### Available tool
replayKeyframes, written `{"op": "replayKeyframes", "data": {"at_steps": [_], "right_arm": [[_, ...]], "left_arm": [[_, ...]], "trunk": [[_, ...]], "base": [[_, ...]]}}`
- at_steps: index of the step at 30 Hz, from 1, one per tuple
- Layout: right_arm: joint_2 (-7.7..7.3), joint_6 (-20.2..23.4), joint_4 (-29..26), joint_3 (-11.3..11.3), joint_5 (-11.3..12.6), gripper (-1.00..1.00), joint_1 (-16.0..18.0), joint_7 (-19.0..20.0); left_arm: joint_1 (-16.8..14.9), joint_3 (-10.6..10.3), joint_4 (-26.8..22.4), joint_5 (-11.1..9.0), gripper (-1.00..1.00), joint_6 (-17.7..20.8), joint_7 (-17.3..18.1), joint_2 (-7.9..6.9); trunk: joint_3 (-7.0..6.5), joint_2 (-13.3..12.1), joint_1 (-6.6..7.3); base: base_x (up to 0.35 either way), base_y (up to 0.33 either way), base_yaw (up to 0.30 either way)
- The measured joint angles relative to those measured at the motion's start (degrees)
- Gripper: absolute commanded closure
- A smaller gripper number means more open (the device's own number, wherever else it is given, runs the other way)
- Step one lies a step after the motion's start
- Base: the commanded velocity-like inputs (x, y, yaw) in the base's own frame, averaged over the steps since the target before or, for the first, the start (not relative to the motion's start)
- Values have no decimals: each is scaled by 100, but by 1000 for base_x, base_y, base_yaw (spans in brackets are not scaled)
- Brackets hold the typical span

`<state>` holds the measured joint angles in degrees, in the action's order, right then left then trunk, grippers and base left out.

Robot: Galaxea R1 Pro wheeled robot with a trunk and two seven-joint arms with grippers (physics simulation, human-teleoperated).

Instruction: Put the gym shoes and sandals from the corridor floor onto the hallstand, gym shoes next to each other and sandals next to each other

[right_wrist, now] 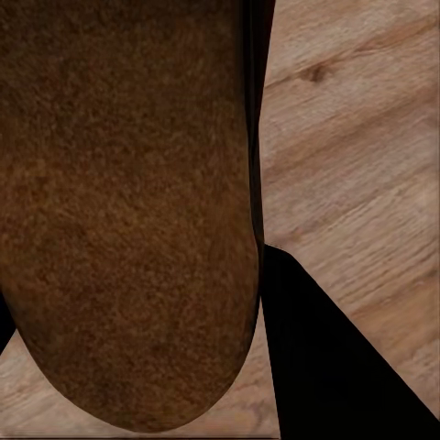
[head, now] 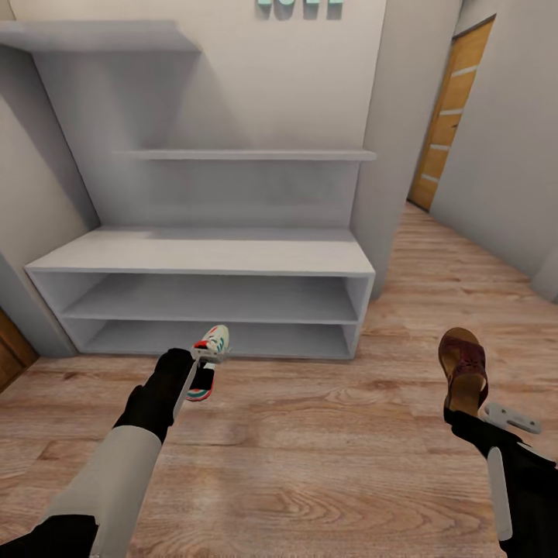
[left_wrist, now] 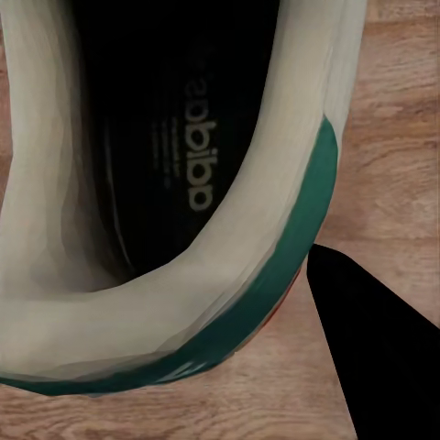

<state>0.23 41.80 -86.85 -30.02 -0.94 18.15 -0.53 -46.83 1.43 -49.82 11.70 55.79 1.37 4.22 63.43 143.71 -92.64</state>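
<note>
A white gym shoe [head: 211,350] with green stripes and red accents hangs at the tip of my left gripper [head: 201,366], just in front of the hallstand's [head: 209,252] lowest shelf. The left wrist view looks into the shoe's heel opening [left_wrist: 183,275], with one black finger [left_wrist: 385,357] beside the green heel rim. At the right, a brown sandal [head: 463,364] with a dark woven strap stands toe-up over the corridor floor [head: 310,465], my right gripper [head: 463,415] shut on its heel. Its tan footbed [right_wrist: 128,211] shows close up beside a black finger [right_wrist: 330,357].
The grey hallstand has a bare bench top, two bare low shelves [head: 209,298] and staggered wall shelves [head: 248,155] above. A wooden door [head: 453,116] stands down the corridor at the right. Another brown door edge [head: 12,349] shows at the far left.
</note>
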Motion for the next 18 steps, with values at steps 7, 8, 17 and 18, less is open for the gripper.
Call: {"op": "replayKeyframes", "data": {"at_steps": [7, 8, 17, 18], "right_arm": [[-7, 1, -1, 1, -38, 100, 1, 3], [-7, 1, -1, 1, -37, 100, 1, 2], [-6, 2, -2, 16, -30, 100, 1, 7], [-6, 2, -2, 19, -30, 100, 1, 7]], "left_arm": [[-70, -8, -22, -2, 100, -66, 16, -5], [-70, -8, -22, -1, 100, -98, 16, -5], [-69, -8, -22, -9, 100, -389, 8, -3], [-69, -8, -22, -12, 100, -421, 8, -1]], "trunk": [[32, 2, -2], [32, 2, -2], [32, 2, 0], [32, 2, 0]], "base": [[0, 0, 0], [0, 0, 0], [74, -37, 0], [236, -172, 0]]}}
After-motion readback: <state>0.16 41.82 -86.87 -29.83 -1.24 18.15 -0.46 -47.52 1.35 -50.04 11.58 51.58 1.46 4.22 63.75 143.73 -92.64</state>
